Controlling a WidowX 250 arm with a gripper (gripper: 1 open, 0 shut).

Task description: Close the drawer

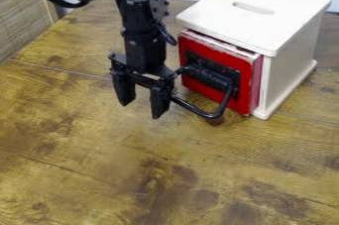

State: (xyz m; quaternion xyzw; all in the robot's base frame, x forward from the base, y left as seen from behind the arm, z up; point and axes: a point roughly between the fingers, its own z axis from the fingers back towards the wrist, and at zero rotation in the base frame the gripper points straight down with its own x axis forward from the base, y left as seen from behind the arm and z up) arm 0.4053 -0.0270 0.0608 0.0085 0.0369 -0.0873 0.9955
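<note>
The black two-fingered gripper (143,98) points down, fingers spread. The red drawer with a black front panel (249,67) and black loop handle (219,108) lies just right of it, slightly ajar; closing likely needs a rightward push.

Tabletop: the surface I see (93,165) looks like wood, brown and grained, with a patchy soft sheen.
Box: the cream-white body (252,16) reads to me as smooth plastic or painted board, nearly matt.
Drawer: red parts (197,54) look smooth, like plastic; I cannot confirm the black panel's material.
Loop handle: black, smooth and slightly glossy from my view (223,98).
Arm: dark, with small glints (138,31); metal or plastic, I can't tell.
</note>
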